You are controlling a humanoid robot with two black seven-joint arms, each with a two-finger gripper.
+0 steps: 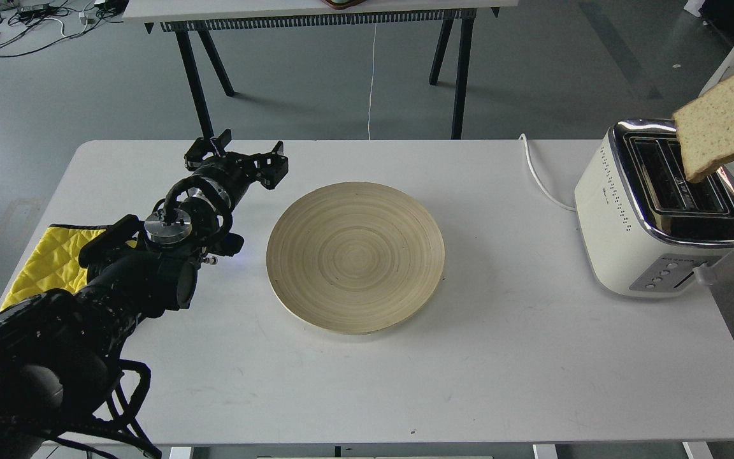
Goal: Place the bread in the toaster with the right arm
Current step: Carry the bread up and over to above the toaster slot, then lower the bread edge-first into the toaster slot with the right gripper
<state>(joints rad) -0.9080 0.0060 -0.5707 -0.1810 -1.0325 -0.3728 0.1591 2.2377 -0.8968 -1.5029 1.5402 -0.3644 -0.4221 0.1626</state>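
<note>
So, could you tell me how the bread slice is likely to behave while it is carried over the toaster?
The bread hangs tilted above the toaster without sagging, so it is probably fairly stiff. It looks thin and porous, so likely light and easily crushed. Whatever holds it is out of view, so I cannot judge slipping.

You see one slice of bread, one toaster with two slots, one wooden plate, one yellow cloth, one robot arm, two tables, near and far.
</note>
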